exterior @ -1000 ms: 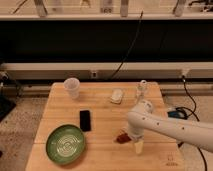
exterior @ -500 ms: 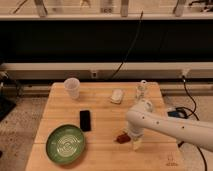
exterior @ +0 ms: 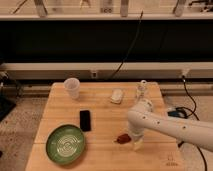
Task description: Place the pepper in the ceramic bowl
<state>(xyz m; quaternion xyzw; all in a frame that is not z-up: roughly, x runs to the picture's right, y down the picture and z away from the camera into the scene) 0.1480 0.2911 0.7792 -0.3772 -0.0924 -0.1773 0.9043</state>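
Note:
The pepper [exterior: 121, 138], small and dark red, lies on the wooden table [exterior: 102, 110] near its front edge, right of centre. My gripper [exterior: 136, 143] is down at the pepper's right end, with the white arm [exterior: 170, 127] reaching in from the right. The arm hides the rest of the pepper, and whether the gripper touches it does not show. The ceramic bowl [exterior: 65, 144], green with paler rings, sits at the table's front left, well apart from the pepper and with nothing in it.
A black phone [exterior: 85, 120] lies between the bowl and the pepper. A translucent white cup [exterior: 72, 88] stands at the back left. A small white object [exterior: 117, 95] and a clear item [exterior: 142, 90] sit at the back right. Cables run behind the table.
The arm and gripper stay over the pepper's right end with hardly any shift. The pepper, bowl, phone and cup have not moved.

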